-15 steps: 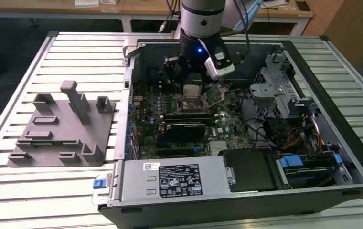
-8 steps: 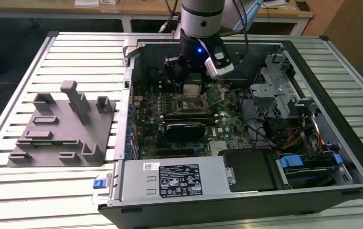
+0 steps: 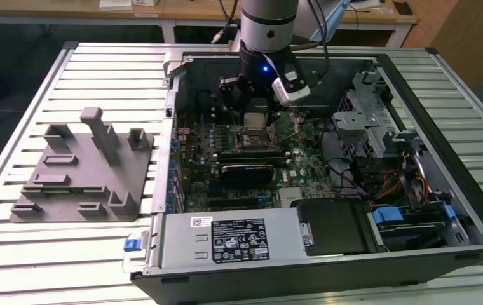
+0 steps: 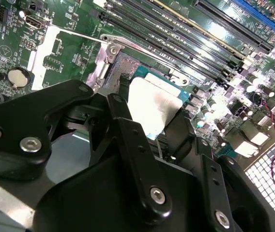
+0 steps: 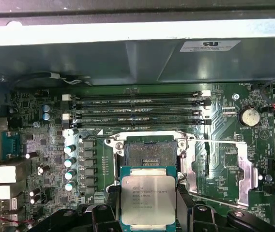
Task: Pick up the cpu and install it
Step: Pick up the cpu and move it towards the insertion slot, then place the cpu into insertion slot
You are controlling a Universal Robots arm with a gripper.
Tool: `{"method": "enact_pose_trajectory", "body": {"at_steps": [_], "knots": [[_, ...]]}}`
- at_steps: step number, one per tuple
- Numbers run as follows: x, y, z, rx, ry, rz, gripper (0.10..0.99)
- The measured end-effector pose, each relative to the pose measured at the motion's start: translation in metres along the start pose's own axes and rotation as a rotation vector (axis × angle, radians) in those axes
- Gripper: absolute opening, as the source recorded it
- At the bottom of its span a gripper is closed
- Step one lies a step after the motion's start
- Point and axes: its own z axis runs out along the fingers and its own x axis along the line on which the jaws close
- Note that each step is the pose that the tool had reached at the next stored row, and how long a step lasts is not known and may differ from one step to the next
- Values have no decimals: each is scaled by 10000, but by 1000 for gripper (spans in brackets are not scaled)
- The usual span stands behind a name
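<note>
The gripper (image 5: 148,208), clamped on two opposite edges of the cpu (image 5: 148,193), holds it flat just short of the open socket (image 5: 149,154) (cover plate (image 5: 217,166) swung aside), their edges parallel.

The cpu (image 5: 148,199) is a small flat square chip with a silvery-white metal lid bearing faint print, on a green rim. It is held by two opposite edges between the black jaws, lid facing the first wrist view's camera, above the motherboard (image 5: 45,145). It is close to the open socket (image 5: 148,153), not seated.
</note>
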Motion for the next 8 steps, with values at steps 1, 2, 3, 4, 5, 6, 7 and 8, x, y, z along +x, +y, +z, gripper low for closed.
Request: {"method": "enact_pose_trajectory", "body": {"at_steps": [1,2,3,4,5,6,7,8], "knots": [[0,0,1,-1,0,0,541],[-1,0,1,-2,1,1,541],[-1,0,1,-2,1,0,541],[-1,0,1,-1,1,1,541],[-1,0,1,-1,1,1,541],[-1,0,1,-1,2,0,541],[-1,0,1,-1,2,0,541],[-1,0,1,-1,2,0,541]]}}
